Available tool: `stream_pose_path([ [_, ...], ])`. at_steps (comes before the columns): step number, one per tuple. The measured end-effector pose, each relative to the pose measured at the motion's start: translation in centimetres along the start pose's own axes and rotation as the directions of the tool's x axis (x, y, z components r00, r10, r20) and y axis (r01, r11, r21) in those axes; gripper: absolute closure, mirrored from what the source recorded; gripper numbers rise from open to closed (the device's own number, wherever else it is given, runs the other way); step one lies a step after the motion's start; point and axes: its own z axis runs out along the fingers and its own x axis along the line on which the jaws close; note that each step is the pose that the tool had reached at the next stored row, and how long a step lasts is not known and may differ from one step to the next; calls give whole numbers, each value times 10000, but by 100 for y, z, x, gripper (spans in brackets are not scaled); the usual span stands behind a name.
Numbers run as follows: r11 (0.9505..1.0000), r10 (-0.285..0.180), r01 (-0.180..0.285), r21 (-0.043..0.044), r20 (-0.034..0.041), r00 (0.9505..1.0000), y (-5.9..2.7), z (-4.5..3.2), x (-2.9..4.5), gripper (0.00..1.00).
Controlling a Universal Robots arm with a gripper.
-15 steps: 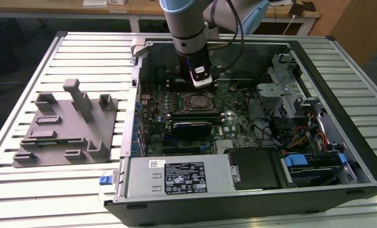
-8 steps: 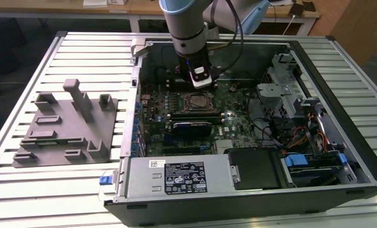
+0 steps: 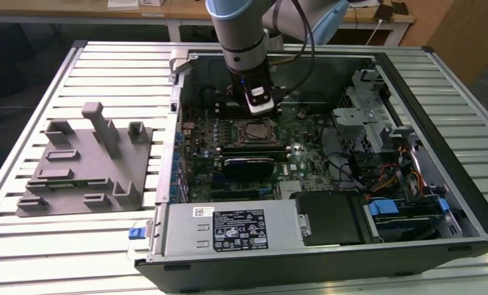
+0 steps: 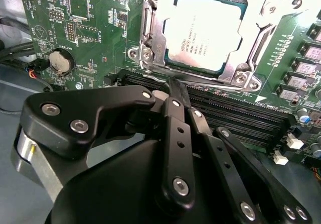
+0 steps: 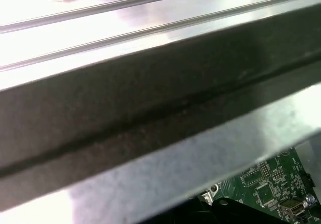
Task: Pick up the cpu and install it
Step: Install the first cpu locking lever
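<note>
Already the pale silver square cpu point(image 4: 206, 32) is seated flat in the metal-framed socket point(image 4: 150, 43) just beyond the black end effector point(image 4: 173, 86), whose fingers are pressed together, empty.

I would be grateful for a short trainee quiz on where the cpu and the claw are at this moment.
1. True or false: the claw is holding the cpu.
2. Where does the cpu sit? A: in the metal-framed socket on the motherboard. B: on the slatted table. C: on top of the power supply.
3. In the second wrist view, what is the round silver part on the motherboard, away from the socket?

Key: 1 false, the claw is shut, with the cpu apart from it; 2 A; 3 a coin cell battery.
</note>
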Motion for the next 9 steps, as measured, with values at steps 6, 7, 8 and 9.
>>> stream_pose_path([
  [6,10000,-4,4,-11,26,10000,-4,12,2,89],
  [7,10000,-4,4,-13,30,10000,-5,14,3,89],
  [8,10000,-4,4,-14,33,10000,-5,15,3,89],
  [9,10000,-5,5,-15,35,10000,-5,16,3,89],
])
